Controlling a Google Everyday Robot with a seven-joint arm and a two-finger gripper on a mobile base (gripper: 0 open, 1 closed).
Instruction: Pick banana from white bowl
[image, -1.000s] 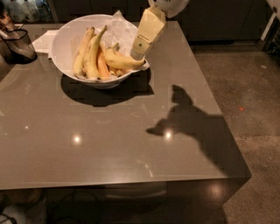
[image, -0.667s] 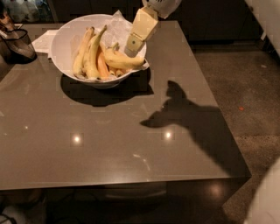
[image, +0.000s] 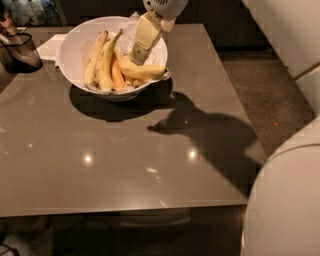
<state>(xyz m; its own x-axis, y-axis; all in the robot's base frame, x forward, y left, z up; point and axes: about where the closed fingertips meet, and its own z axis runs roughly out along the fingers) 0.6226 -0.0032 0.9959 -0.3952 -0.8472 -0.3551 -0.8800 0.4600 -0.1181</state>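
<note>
Nearest to you, a white rounded part of the robot's body (image: 285, 200) fills the lower right corner; a second ago it was not in view. The grey table (image: 100, 175) lies beyond it. The arm's shadow (image: 210, 135) on that table has shifted left towards the bowl since the earlier frame.

Further back, the white bowl (image: 67, 50) sits on the far left part of the table, where it sat before. The banana (image: 145, 71) lies inside it against the right wall, crosswise, on the crinkled paper lining. Longer pale bananas (image: 102, 62) stand on end to its left, with an orange-tinted one (image: 117, 75) between them and it.

The gripper (image: 137, 56) has moved left and down from its earlier position near the bowl's right rim. It now reaches into the bowl from above at a slant, its tip at the banana's upper side near the left end, touching or nearly so. It is spread, not pinching.

At the far left, a dark object (image: 20, 50) and a white sheet (image: 52, 47) lie beside the bowl.
</note>
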